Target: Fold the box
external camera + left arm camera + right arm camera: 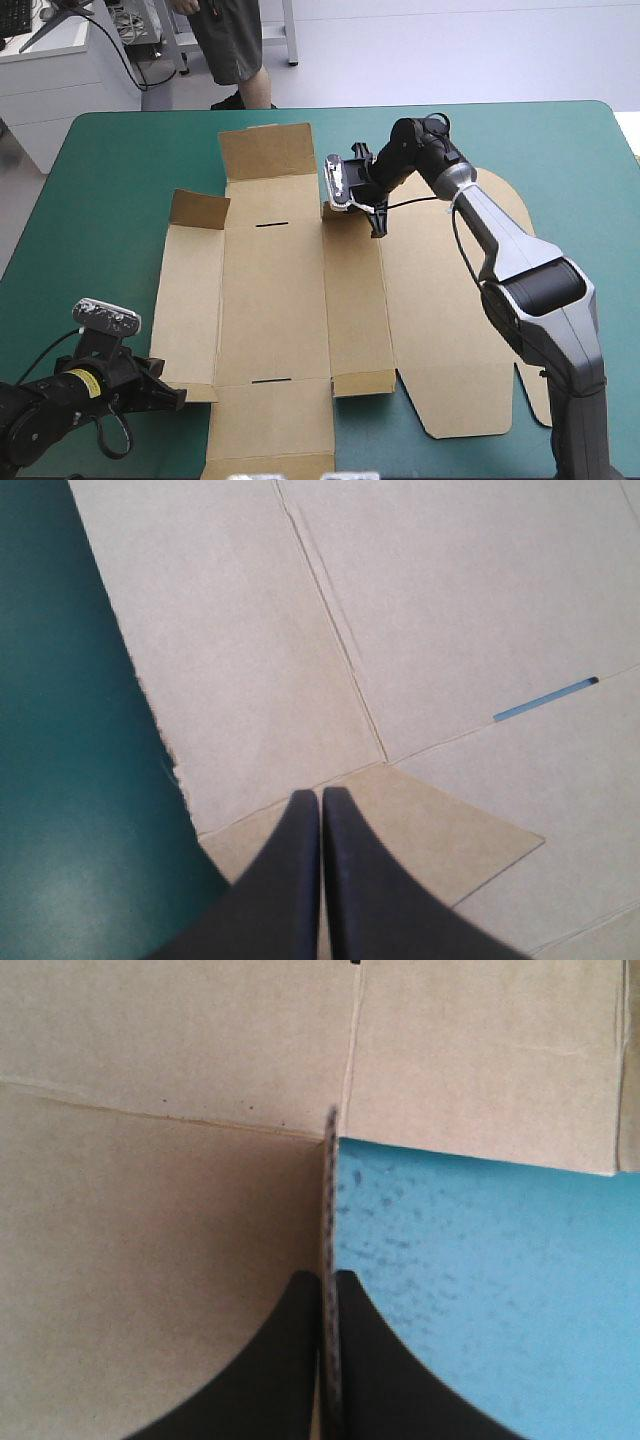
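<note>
The teal-green desk (110,200) carries the brown box (270,300), a cut sheet lying mostly flat at the desk's centre. Its far-left corner flap (198,208) is tilted up.

The right end effector (376,218) is nipped onto the far-right corner flap (327,1180) and holds it on edge. This is probably so that the adjoining wall can be raised with the flap turned inward.

The left end effector (172,397) rests at the near-left corner flap (440,830), its fingers closed to a point.

The right wrist view alone shows a board edge between the fingers. The left wrist view shows no such edge, so a grip there cannot be confirmed. Only the high view shows the arms at opposite corners.
</note>
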Available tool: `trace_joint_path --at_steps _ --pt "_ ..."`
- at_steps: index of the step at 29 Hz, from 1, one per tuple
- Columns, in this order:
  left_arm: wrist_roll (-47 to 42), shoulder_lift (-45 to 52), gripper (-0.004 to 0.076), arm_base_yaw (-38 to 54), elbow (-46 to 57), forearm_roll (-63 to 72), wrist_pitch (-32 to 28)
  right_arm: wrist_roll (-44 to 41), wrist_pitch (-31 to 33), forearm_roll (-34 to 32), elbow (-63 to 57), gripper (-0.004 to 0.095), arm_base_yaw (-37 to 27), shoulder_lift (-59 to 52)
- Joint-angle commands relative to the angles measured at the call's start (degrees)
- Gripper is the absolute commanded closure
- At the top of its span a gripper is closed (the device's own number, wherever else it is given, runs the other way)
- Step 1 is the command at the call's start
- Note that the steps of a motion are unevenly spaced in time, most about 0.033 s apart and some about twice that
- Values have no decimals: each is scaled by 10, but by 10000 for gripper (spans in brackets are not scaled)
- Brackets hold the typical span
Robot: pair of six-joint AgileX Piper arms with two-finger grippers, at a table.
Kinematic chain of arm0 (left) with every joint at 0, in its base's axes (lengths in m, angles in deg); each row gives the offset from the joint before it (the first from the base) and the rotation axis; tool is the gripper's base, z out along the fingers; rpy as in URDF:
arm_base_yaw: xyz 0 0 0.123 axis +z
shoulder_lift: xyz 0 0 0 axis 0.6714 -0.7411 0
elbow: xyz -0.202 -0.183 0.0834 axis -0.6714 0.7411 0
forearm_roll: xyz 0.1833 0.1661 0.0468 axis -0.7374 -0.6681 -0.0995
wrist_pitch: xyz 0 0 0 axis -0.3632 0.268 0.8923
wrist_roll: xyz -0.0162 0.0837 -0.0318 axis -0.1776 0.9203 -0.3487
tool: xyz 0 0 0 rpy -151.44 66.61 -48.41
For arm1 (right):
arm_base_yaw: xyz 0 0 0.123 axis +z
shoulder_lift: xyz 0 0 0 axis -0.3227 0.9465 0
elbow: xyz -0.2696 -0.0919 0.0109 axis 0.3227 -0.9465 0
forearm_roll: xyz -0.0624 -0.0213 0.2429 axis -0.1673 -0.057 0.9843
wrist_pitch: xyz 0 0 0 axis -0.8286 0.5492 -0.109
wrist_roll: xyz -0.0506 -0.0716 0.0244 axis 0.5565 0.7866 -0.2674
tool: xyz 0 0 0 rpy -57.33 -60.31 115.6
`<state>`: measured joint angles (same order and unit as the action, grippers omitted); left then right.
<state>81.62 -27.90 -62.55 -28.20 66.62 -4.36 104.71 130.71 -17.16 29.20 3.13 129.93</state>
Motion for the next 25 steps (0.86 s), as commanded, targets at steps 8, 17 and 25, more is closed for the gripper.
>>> trace_joint_path --at_steps 8,17,25 --pt "-2 -2 732 -1 -20 8 -22 -130 -21 -7 18 254 -1 -38" --pt "-2 -2 732 -1 -20 6 -24 -294 8 -66 41 342 -1 -82" --pt "-2 -2 732 -1 -20 6 -22 -488 73 -127 63 640 -1 -130"
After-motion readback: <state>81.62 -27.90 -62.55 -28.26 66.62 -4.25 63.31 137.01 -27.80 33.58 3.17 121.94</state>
